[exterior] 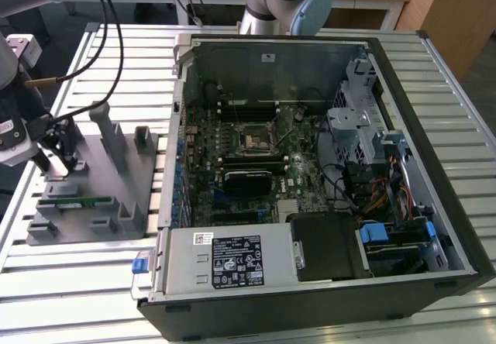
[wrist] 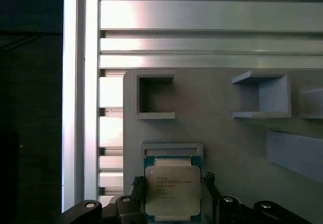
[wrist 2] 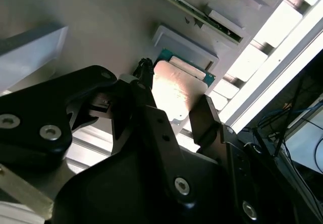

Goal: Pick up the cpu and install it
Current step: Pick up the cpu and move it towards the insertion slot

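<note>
The cpu [wrist: 172,191], a small square chip with a silvery top and a green rim, lies on the grey fixture [wrist: 227,138] just below a raised stop. In both wrist views my gripper [wrist: 172,181] straddles it, one black finger against each side, shut on the chip. The second wrist view has the cpu [wrist 2: 179,88] bright between the fingertips [wrist 2: 204,115]. In the exterior view my gripper [exterior: 58,166] is down low over the fixture [exterior: 101,185] at that view's left. The square black-framed socket [exterior: 254,139] sits on the motherboard inside the open computer case.
A green memory stick [exterior: 74,202] lies in a slot on the fixture near my gripper, among upright grey posts [exterior: 105,127]. The open case [exterior: 372,65] has tall walls, drive cages and cable bundles [exterior: 380,189] at the exterior view's right. Everything rests on a slatted aluminium table [exterior: 93,297].
</note>
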